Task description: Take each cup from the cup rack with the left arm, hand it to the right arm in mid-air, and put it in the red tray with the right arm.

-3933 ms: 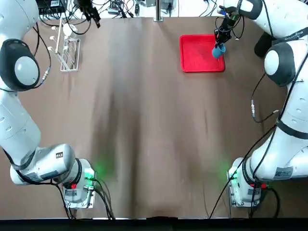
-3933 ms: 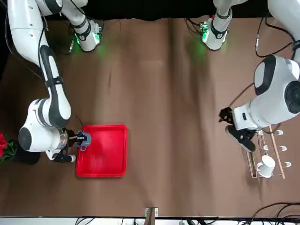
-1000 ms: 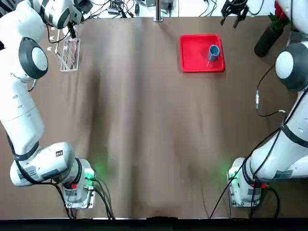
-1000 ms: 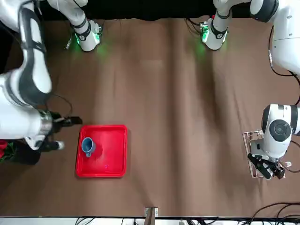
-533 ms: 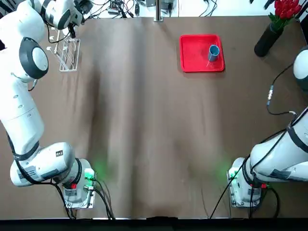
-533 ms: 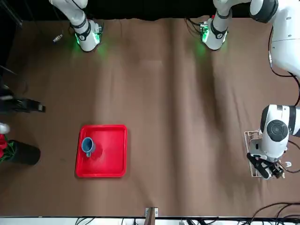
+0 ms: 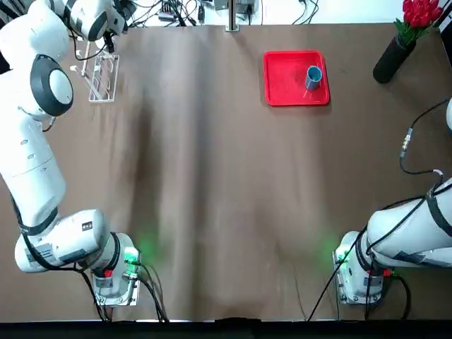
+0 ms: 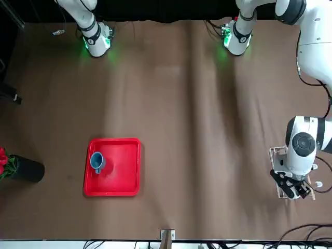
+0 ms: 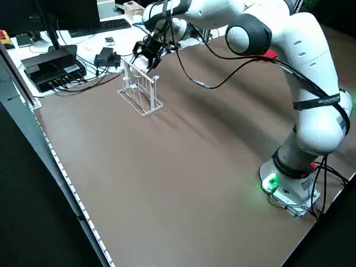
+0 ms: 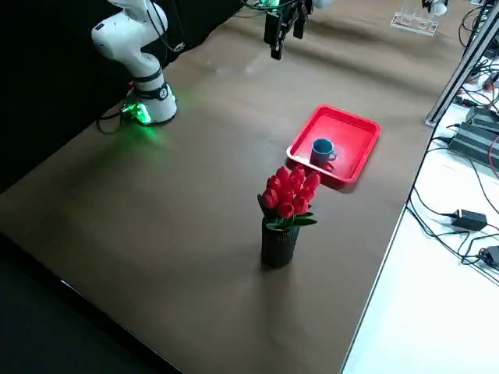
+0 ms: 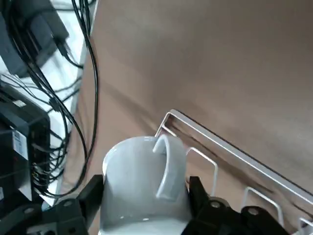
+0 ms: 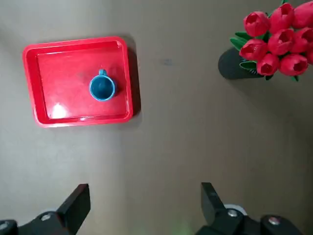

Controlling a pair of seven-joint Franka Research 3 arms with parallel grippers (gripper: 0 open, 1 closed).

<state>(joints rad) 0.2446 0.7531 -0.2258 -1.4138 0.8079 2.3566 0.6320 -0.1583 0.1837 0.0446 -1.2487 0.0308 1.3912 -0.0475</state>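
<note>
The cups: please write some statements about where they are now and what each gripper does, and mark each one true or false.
1. The blue cup stands upright in the red tray. True.
2. The white cup lies in the tray beside the blue one. False: it sits between the fingers of the left gripper at the rack.
3. The right gripper holds a cup. False: it is open and empty, high above the table.
4. The vase with red flowers stands outside the tray. True.
5. The rack is next to the tray. False: they are at opposite sides of the table.
</note>
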